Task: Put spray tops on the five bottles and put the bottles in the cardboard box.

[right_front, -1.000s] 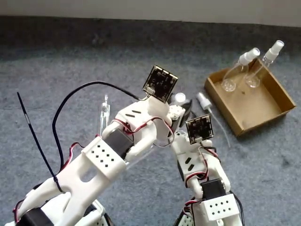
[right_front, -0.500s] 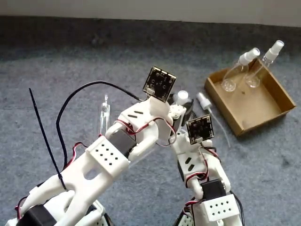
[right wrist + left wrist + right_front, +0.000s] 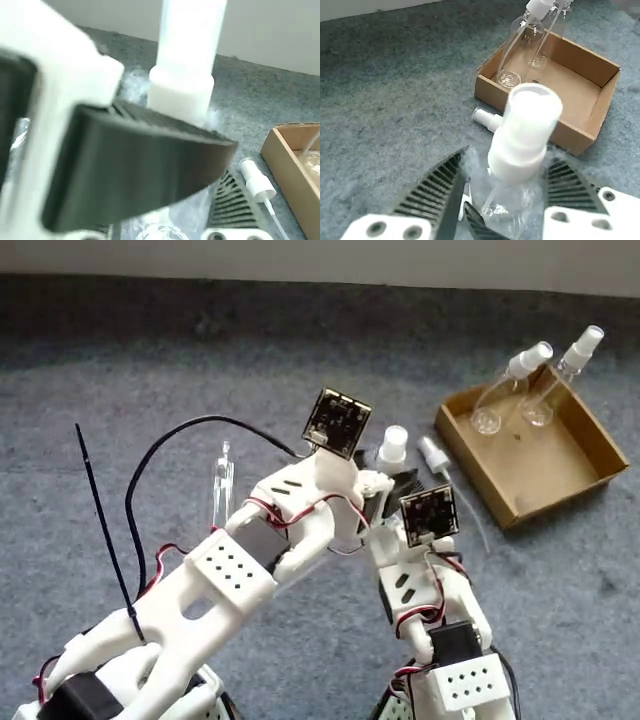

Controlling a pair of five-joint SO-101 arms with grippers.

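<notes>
A clear bottle with a white spray top (image 3: 393, 445) (image 3: 525, 132) (image 3: 185, 65) stands upright between both arms at the table's middle. My left gripper (image 3: 509, 157) (image 3: 372, 490) is opening around its clear body just under the top. My right gripper (image 3: 402, 483) holds the same bottle lower down; one ridged finger (image 3: 230, 200) shows beside it. A loose spray top (image 3: 435, 453) (image 3: 487, 119) (image 3: 257, 181) lies on the carpet between the bottle and the cardboard box (image 3: 475, 475) (image 3: 570, 135). Two capped bottles (image 3: 505, 390) (image 3: 520, 35) lean in the box's far corner.
A bare clear bottle (image 3: 222, 483) without a top rests on the grey carpet left of the left arm. A black cable (image 3: 130, 510) loops off that arm. The box's near half holds nothing. A dark strip runs along the table's far edge.
The bottle's spray top has shifted a little right and shows more fully past the left arm. The left arm and its cable have swung slightly; the right arm barely moved.
</notes>
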